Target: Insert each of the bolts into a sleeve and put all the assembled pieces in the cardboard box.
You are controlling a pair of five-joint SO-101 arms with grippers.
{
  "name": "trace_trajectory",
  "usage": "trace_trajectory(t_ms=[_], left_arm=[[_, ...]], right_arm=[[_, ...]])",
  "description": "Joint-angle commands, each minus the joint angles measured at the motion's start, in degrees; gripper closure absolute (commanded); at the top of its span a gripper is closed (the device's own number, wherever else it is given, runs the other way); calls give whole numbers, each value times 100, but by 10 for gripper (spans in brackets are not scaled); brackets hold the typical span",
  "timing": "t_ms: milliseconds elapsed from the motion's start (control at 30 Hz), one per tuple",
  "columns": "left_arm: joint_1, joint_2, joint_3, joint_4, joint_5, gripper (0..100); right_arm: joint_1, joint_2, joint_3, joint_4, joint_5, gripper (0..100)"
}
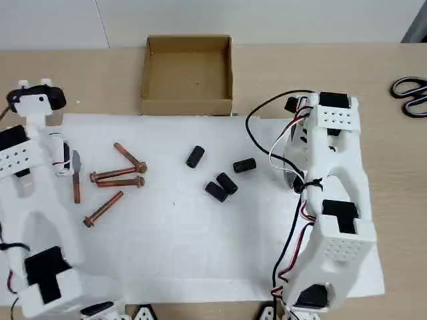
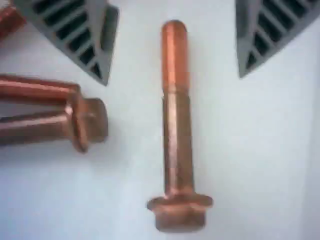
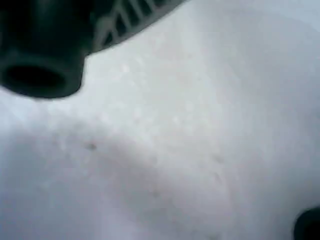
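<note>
1. Wooden table (image 1: 280, 73) with a white foam sheet (image 1: 173, 253) on it; the cardboard box (image 1: 187, 105) sits at the sheet's far edge, and no assembled piece is in it yet
2. My left gripper (image 2: 172, 72) is spread open, with one finger on each side of the shank end of a bolt (image 2: 177, 125) lying flat on the sheet, touching neither finger
3. The bolt is round and free, so if I close off-centre I judge it could roll or swing away, or a finger could knock the neighbouring bolts (image 2: 50, 112) just beside it
4. Held that far from its head, the bolt may droop and miss the hole it must enter
5. My right gripper (image 1: 292, 172) is low over the sheet with a black sleeve (image 3: 42, 55) close against it; I cannot tell whether it holds it. A loose sleeve would roll off
6. The other sleeves (image 1: 221, 187) lie mid-sheet, two of them touching, so picking one may shove its neighbour
</note>
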Motion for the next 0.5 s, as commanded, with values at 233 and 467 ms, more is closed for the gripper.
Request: trace_trajectory(t_ms=[233,467], left_arm=[[-18,826,-40,-642,-62,836],[-9,1196,-40,-897,-35,837]], right_arm=[[-22,-365,-35,110,0,995],[-22,-365,-35,119,0,995]])
